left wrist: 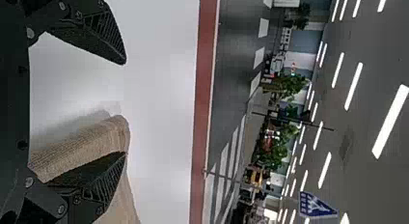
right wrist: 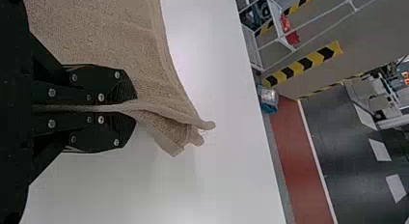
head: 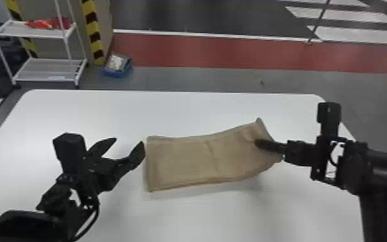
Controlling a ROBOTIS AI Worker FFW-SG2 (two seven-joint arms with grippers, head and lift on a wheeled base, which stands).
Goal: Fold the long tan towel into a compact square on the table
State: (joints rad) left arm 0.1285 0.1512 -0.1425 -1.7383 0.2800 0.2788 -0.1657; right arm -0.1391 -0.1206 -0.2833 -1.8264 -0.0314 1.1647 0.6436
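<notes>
The tan towel (head: 183, 161) lies folded into a layered rectangle on the white table (head: 170, 112), its right end raised. My right gripper (head: 260, 144) is shut on that right end; in the right wrist view the gripper (right wrist: 128, 108) pinches the towel (right wrist: 120, 40) between its fingers, with a bunched corner sticking out past them. Just left of the towel's left edge, my left gripper (head: 127, 144) stands open. From the left wrist, the gripper (left wrist: 126, 108) has its fingers wide apart, one in front of the towel's edge (left wrist: 91, 142), with nothing held.
Beyond the table's far edge stand a white shelf rack (head: 41, 32) holding red items and, on the floor, a blue box (head: 117, 66). A striped yellow-black pillar (head: 92, 32) rises beside the rack.
</notes>
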